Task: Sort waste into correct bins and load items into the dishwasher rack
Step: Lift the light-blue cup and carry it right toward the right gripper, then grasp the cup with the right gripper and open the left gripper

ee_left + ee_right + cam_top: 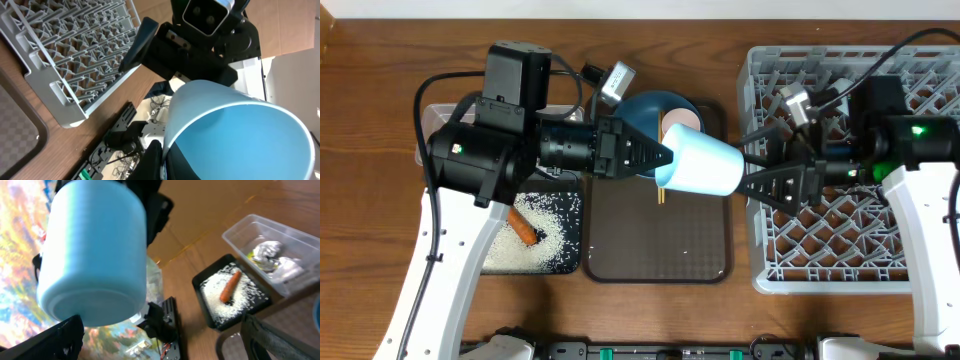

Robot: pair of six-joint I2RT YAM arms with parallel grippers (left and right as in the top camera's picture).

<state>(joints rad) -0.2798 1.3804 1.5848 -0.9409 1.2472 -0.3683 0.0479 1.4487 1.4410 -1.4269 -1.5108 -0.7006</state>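
Note:
The light-blue cup (702,166) hangs on its side above the brown serving tray (660,250). My left gripper (666,158) is shut on the cup's rim, one finger inside and one outside (152,162). The cup (235,130) fills the lower right of the left wrist view. My right gripper (748,170) stands open at the cup's base end, its fingers (50,340) wide apart below the cup (95,255). The dishwasher rack (840,250) lies at the right. The black tray (215,315) holds rice and a carrot (229,286). The clear tub (295,237) holds napkins (267,252) and a wrapper (251,256).
A dark-blue plate (650,105) and a pinkish cup (682,120) sit at the far end of the brown tray, partly under the arms. A thin stick-like end, perhaps chopsticks (661,195), pokes out below the held cup. The left arm hides most of the tub.

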